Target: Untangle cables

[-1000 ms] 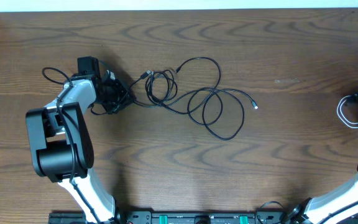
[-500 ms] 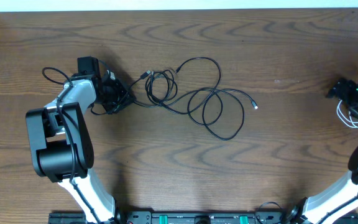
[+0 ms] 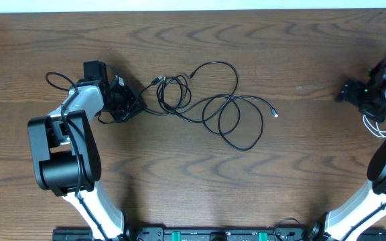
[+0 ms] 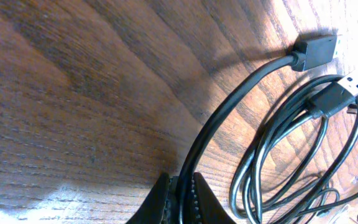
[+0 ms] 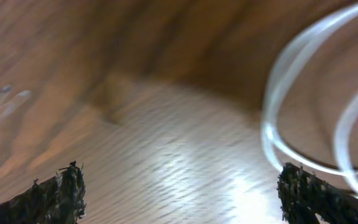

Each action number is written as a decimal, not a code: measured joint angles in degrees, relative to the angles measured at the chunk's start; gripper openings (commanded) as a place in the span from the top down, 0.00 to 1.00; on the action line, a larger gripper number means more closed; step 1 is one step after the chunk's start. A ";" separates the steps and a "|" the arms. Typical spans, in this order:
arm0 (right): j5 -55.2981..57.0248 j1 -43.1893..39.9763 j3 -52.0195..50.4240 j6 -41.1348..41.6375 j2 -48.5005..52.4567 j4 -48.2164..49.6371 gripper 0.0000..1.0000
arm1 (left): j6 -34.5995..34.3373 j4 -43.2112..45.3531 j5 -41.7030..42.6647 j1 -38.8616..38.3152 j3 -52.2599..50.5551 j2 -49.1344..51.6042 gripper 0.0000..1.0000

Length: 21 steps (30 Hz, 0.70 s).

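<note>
Left gripper point(image 4: 180, 198) is clamped on the black cable point(image 3: 221, 114), which sprawls in loops mid-surface point(image 3: 179, 181). Right gripper point(image 5: 182, 193) is spread apart and empty near the white cable point(image 5: 269, 134), which is blurred and partly hidden beneath that arm

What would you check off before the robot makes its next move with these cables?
1. Left gripper shut on the black cable: ok.
2. Right gripper open and empty: ok.
3. White cable lying apart from the black one: ok.
4. Black cable laid out without crossings: not ok, its loops overlap on the table.
5. Loops truly knotted or only overlapping: cannot tell.
</note>
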 measured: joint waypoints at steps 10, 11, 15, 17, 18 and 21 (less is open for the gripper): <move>-6.03 9.64 -0.13 -2.58 0.48 2.75 0.14 | 0.00 0.00 0.00 0.00 -0.02 0.00 0.92; -6.32 10.99 -0.13 -2.58 0.48 2.95 0.14 | 0.00 0.00 0.00 0.00 0.00 0.00 0.92; -6.97 17.90 -0.13 -2.58 0.48 4.66 0.15 | -0.02 0.02 0.00 0.00 0.00 0.00 0.92; -7.28 21.38 -0.15 -2.27 0.48 5.77 0.15 | 0.00 0.04 0.00 0.00 -0.02 0.00 0.92; -7.39 23.69 -0.15 -1.62 0.48 6.56 0.15 | 0.00 0.09 0.00 0.00 -0.02 0.00 0.92; -7.54 29.09 -0.15 -0.02 0.48 8.96 0.14 | 0.00 0.42 -0.02 0.00 -0.02 0.00 0.92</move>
